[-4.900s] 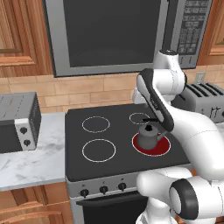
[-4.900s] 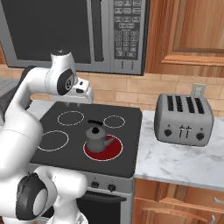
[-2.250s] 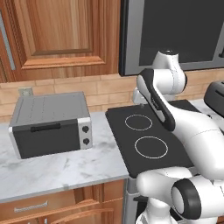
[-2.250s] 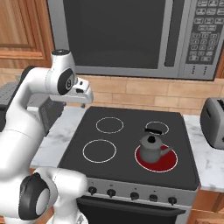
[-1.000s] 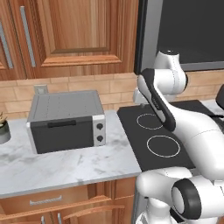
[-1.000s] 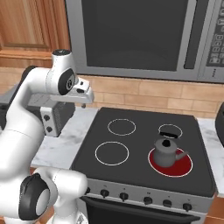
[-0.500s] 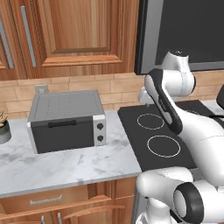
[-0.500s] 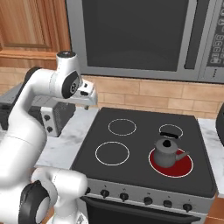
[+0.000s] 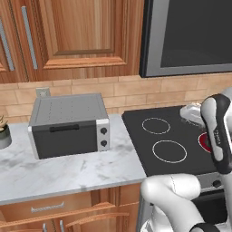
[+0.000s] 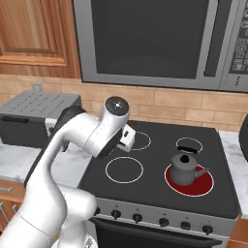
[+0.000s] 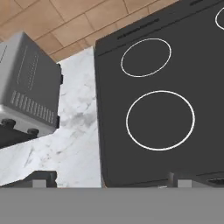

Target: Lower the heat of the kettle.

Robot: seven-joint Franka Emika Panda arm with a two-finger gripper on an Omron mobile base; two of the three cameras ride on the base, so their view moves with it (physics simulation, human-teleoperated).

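Observation:
The kettle [image 10: 184, 167], small, squat and dark grey, stands on the glowing red front right burner [image 10: 190, 184] of the black stove [image 10: 155, 193]. A row of dark knobs [image 10: 138, 218] runs along the stove's front panel. My gripper [image 11: 110, 178] hangs open and empty above the stove's left side, well to the left of the kettle. In the hand view its two fingertips [image 11: 43, 177] stand wide apart below the front left burner ring [image 11: 160, 120]. In the left base view the arm hides the kettle, and a sliver of the red burner [image 9: 204, 141] shows beside it.
A grey toaster oven [image 9: 69, 124] sits on the marble counter [image 9: 68, 167] left of the stove. A microwave [image 10: 155, 38] hangs above the stove, with wooden cabinets [image 9: 72, 36] to its left. A small potted plant [image 9: 3, 133] stands at the far left.
The arm has swung down and to the right, bringing the hand over the stove's left burners. The base has shifted, the kettle has stayed put, and the gripper has stayed open.

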